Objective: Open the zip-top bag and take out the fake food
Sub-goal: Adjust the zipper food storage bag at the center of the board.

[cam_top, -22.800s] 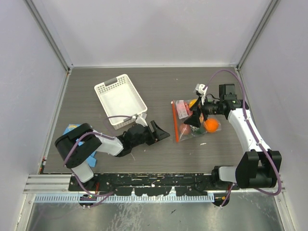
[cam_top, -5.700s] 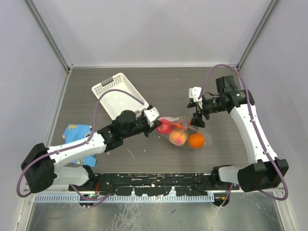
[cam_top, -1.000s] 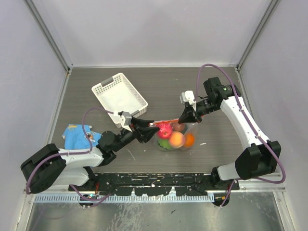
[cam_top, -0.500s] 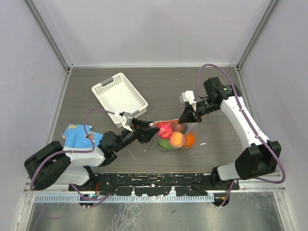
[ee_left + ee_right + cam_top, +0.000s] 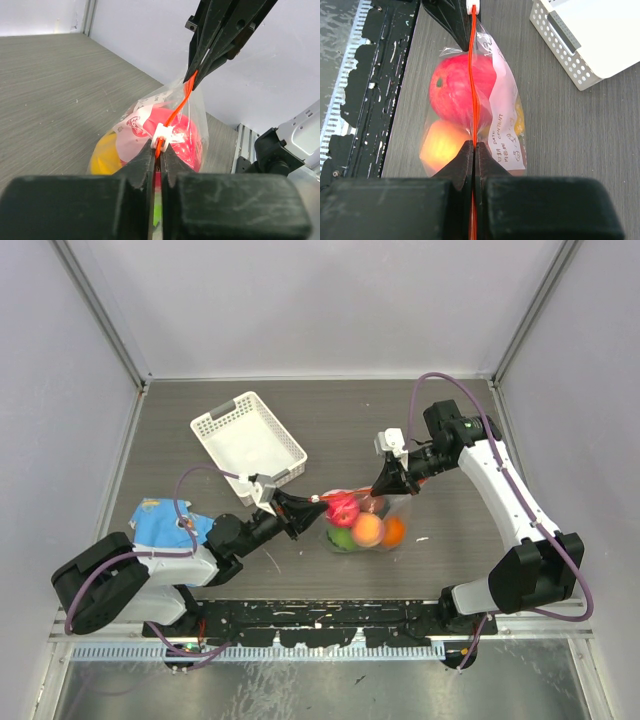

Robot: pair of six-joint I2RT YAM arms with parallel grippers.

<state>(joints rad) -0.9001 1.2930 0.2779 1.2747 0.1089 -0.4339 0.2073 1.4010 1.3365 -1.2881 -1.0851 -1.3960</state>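
Note:
The clear zip-top bag (image 5: 372, 532) hangs above the table between both grippers, its red-orange zip strip (image 5: 350, 492) stretched taut along the top. Inside lies the fake food: a red-pink fruit (image 5: 344, 510), a peach one (image 5: 368, 530), an orange one (image 5: 394, 530) and a green one (image 5: 342, 538). My left gripper (image 5: 159, 149) is shut on the zip strip (image 5: 179, 107) just behind the white slider (image 5: 163, 132). My right gripper (image 5: 474, 146) is shut on the strip partway along, over the red fruit (image 5: 455, 87) and peach fruit (image 5: 442, 142).
A white slotted basket (image 5: 250, 440) stands at the back left of the table, its corner (image 5: 580, 50) in the right wrist view. A blue printed cloth (image 5: 160, 525) lies by the left arm's base. The black rail (image 5: 320, 620) runs along the near edge.
My left gripper, open half a second ago around the strip's end, has shut on it by the white slider. The right gripper and the bag have stayed in place.

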